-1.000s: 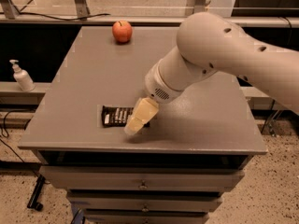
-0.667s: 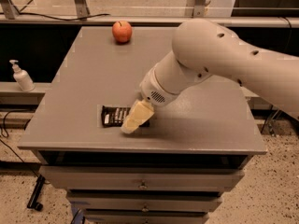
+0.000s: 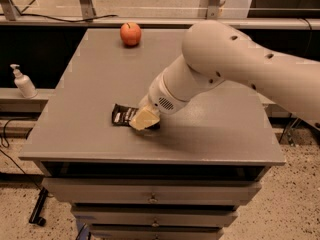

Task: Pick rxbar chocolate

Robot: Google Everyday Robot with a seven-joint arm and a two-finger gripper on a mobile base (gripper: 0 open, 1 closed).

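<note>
The rxbar chocolate (image 3: 122,115) is a flat dark bar with white lettering. It lies on the grey table (image 3: 95,74) near the front edge, left of the middle. My gripper (image 3: 144,119) is down on the bar's right end and covers it. Only the left half of the bar shows. The cream fingers (image 3: 145,118) rest against the bar at table height. My large white arm (image 3: 235,69) reaches in from the right.
A red apple (image 3: 130,33) sits at the table's far edge. A white pump bottle (image 3: 22,82) stands on a lower shelf to the left. Drawers (image 3: 150,199) are below the table top. The floor is speckled.
My gripper has moved down and slightly left onto the bar's right end. The bar has shifted slightly back and tilted.
</note>
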